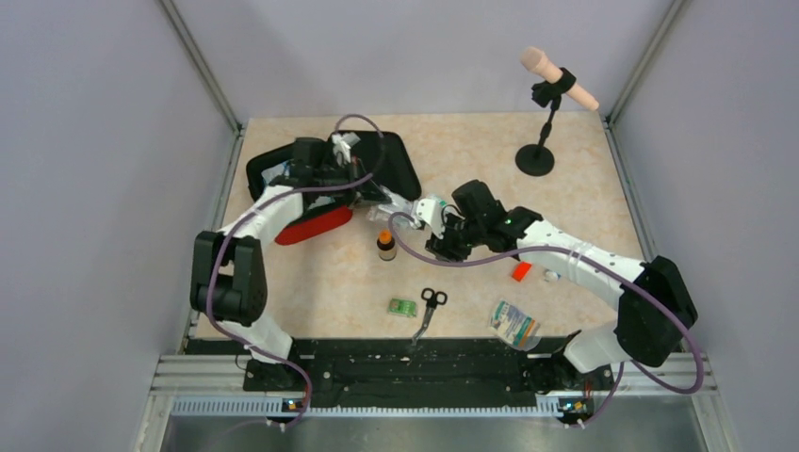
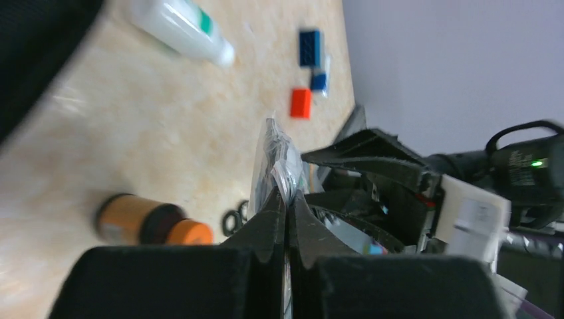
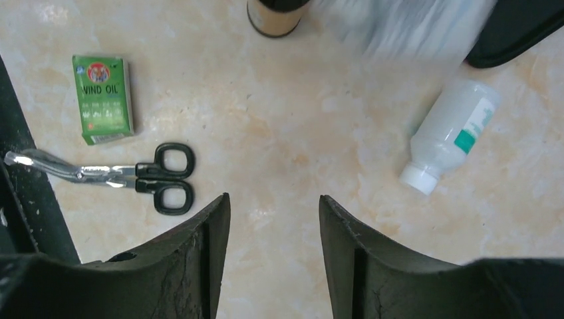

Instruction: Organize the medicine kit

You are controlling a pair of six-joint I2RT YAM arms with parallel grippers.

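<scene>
Left hand (image 1: 382,198) pinching a clear plastic packet (image 2: 274,149) at the open red stiff zippered medicine kit (image 1: 316,226); right hand (image 1: 441,240) hanging spread.

From above, the medicine kit lies at the far left of the beige table (image 1: 471,151), black lining up, with the left hand over it, fingers at the open lid's front edge, and the right hand near but apart, further right. The case looks stiff and moulded, so I'd judge the zipped rim a firm hold, and the lid would likely keep its shape if taken by a corner. The left wrist view shows that hand's fingers (image 2: 266,226) pressed together on the crinkly packet, with an amber bottle with an orange cap (image 2: 133,222) nearby. The right wrist view shows fingers (image 3: 193,252) wide apart, gripping nothing, over bare table. Black-handled scissors (image 3: 153,179), a small green box (image 3: 103,98) and a white plastic bottle (image 3: 452,133) lie around, and the kit's black edge sits top right.
</scene>
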